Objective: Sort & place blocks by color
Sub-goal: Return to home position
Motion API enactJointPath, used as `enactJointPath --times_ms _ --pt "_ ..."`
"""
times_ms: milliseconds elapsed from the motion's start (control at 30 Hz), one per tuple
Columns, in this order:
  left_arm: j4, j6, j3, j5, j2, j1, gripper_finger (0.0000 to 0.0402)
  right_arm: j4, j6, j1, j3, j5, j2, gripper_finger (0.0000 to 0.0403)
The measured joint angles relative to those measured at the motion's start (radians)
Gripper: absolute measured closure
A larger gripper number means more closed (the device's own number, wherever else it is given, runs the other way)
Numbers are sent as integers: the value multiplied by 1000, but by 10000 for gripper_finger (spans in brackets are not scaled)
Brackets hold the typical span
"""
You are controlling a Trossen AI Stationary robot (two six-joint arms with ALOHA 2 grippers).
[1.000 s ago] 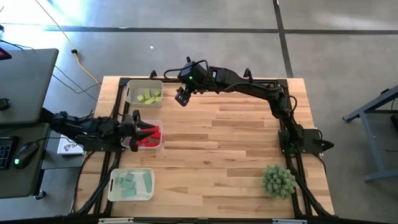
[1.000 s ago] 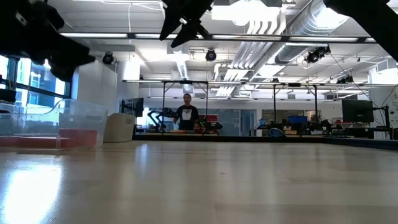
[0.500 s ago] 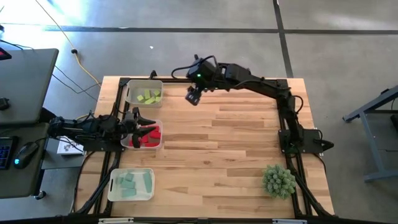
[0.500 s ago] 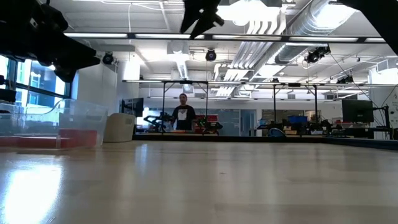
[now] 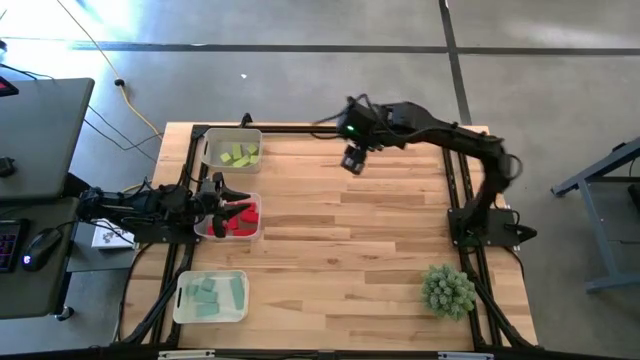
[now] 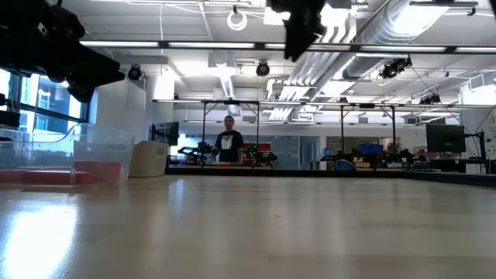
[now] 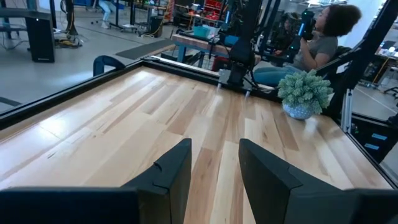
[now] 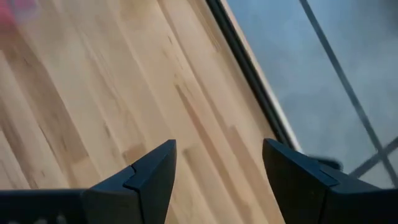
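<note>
Going home is the step in hand, I judge, with the sorting done: no loose block lies on the desk (image 5: 380, 230). The blocks sit in three bins (image 5: 212, 160) along its left edge: yellow-green blocks (image 5: 240, 154) at ten o'clock, red blocks (image 5: 243, 222) at nine, teal blocks (image 5: 212, 294) at eight.

My right pincer (image 5: 352, 162) hangs above the desk at twelve o'clock, wide and empty. My left pincer (image 5: 240, 203) is over the red blocks, fingers parted, holding nothing. Next, I think, only my right arm need still fold to rest, keeping above the bin walls.

The desk is pale planks in a black frame, with a plant ball (image 5: 447, 290) at five o'clock. Around it is concrete floor (image 5: 300, 80), and a person (image 6: 228, 145) stands far across the room.
</note>
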Motion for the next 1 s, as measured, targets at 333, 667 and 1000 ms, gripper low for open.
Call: enactJointPath --times_ms 333,667,1000 --pt "0 29 0 0 0 0 280 436 75 -6 -651 -148 -481 176" --pt "0 70 0 0 0 0 280 702 160 8 -1051 -151 -885 176" --pt "0 71 0 0 0 0 280 962 233 75 -1400 -200 -1237 176"
